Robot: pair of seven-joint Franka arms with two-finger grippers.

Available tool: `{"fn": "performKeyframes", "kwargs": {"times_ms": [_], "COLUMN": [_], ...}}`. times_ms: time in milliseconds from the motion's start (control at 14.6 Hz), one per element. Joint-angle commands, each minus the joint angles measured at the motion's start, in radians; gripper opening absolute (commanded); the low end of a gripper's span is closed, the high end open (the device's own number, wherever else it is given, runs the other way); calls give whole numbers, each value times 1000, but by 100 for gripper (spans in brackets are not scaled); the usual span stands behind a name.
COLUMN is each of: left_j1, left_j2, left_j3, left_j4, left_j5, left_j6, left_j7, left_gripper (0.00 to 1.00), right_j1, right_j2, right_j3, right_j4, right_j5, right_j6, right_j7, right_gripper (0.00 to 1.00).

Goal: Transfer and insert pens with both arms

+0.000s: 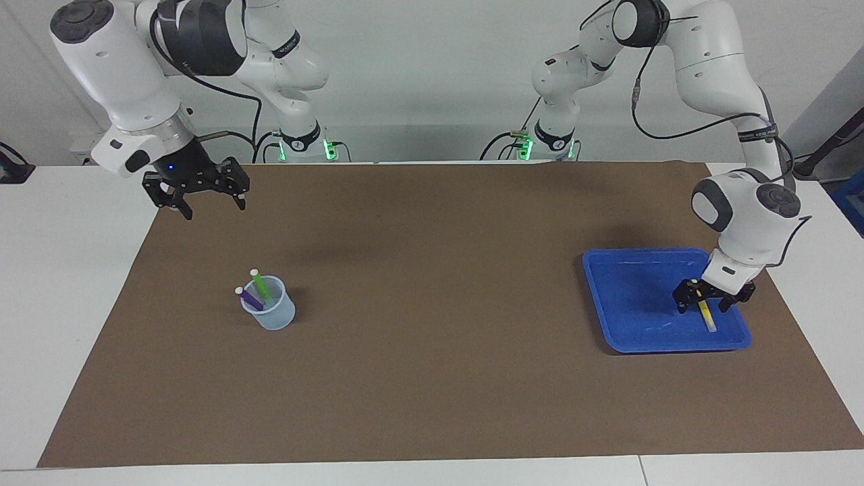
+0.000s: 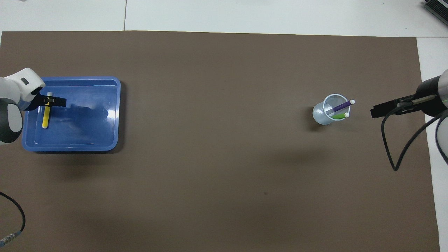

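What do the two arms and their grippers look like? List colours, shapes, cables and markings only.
Both arms are glossy white, rounded segments with dark grey joint caps and black bands carrying small white lettering. Loose black cables loop along each. The bases glow green. The left gripper and right gripper are small, black, skeletal two-finger units; the right arm's wrist has a silver ring and a tiny blue light.

A plain brown mat [image 1: 432, 378] covers the white counter [image 1: 61, 283]. The tray [image 1: 628, 297] is bright blue and holds a yellow pen [image 1: 706, 316] with a whitish end. The cup [image 1: 270, 314] is pale, translucent blue, holding a green pen [image 1: 258, 283] and a purple pen [image 1: 248, 297], both white-tipped. Both claws, left [image 1: 714, 305] and right [image 1: 202, 196], are black on white arms with dark grey joints.
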Motion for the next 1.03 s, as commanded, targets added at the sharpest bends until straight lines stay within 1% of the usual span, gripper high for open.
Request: {"fn": "performKeyframes", "kwargs": {"times_ms": [0, 343, 618, 687, 961], "left_j1": [16, 13, 15, 15, 16], "left_j2": [14, 14, 13, 13, 10], "left_j3": [-7, -7, -7, -7, -7], "left_j4": [5, -6, -18, -22, -33], "left_j5": [18, 16, 15, 15, 15], "left_j6": [24, 34, 35, 37, 41], "left_j7": [12, 9, 9, 9, 9], "left_gripper": [100, 100, 89, 88, 88], "right_j1": [-4, -4, -4, -4, -4], "right_j2": [-19, -21, -21, -21, -21], "right_j3": [7, 7, 7, 7, 7], "right_j4": [-23, -21, -21, -21, -21], "right_j5": [-13, -13, -13, -13, -13], "right_j6": [2, -4, -5, -7, -7], "right_j7": [18, 18, 18, 16, 18], "right_gripper": [100, 100, 100, 100, 100]}}
